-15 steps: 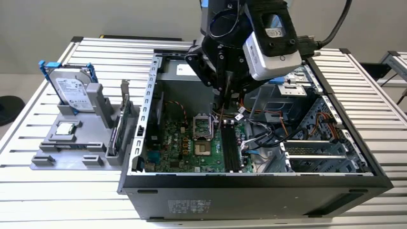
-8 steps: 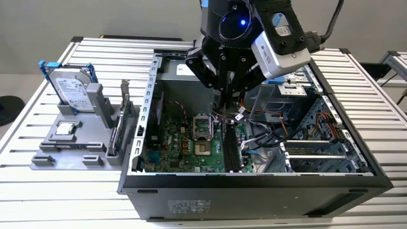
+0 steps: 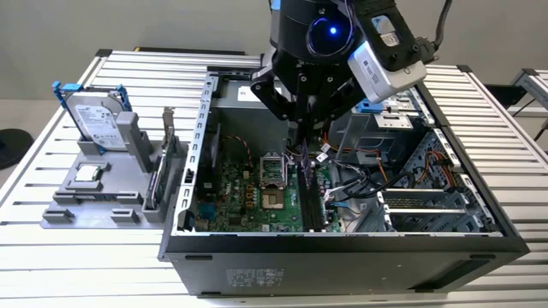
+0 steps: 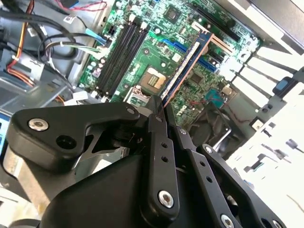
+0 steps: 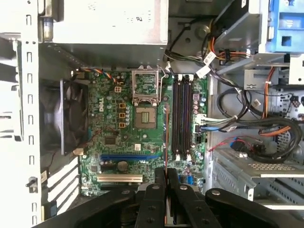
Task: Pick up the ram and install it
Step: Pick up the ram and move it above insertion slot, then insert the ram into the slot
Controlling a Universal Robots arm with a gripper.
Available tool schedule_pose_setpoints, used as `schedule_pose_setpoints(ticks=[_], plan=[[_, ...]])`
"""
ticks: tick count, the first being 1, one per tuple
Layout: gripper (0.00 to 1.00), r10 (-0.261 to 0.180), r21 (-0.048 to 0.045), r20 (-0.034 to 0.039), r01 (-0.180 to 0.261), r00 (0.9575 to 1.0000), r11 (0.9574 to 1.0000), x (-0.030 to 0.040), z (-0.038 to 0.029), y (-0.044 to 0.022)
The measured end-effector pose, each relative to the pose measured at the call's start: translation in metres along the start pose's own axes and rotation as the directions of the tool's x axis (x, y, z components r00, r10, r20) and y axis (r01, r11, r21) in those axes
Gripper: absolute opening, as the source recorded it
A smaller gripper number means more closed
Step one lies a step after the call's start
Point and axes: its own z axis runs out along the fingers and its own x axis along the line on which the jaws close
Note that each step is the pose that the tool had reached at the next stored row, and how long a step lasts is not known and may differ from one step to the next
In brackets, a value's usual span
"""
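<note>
Black fingers (image 4: pixel 156 128) are clenched on the ram (image 4: pixel 185 66), holding it on edge inside the open case (image 3: pixel 342 269), which stands mid-way along the bench (image 3: pixel 51 263). The ram's long axis runs parallel to the empty memory slots (image 5: pixel 182 118). It sits just beside them, between the slots and the CPU socket (image 5: pixel 145 116). The motherboard (image 5: pixel 109 142) carries white lettering; no label on the ram is legible.

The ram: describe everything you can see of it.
The ram is a long, thin stick, dark bluish with a copper-toned edge, seen nearly edge-on in both wrist views. The gripper is shut on its middle; both ends jut free over the motherboard, alongside the black memory slots, seated in none.
</note>
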Motion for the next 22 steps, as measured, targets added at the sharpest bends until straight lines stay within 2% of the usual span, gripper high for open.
schedule_pose_setpoints(ticks=[5,9,14,22], plan=[[0.0,-0.065,-0.002,0.0005,0.065,0.9979,0.9979,0.0,0.0001,0.0004],[0.0,-0.09,-0.0029,0.0006,0.09,0.996,0.996,0.0,0.0001,0.0007],[0.0,-0.089,-0.0028,0.0005,0.089,0.9961,0.9961,-0.0001,0.0001,0.0009],[0.0,-0.022,-0.0007,-0.0004,0.022,0.9998,0.9998,-0.0038,0.001,0.0017]])
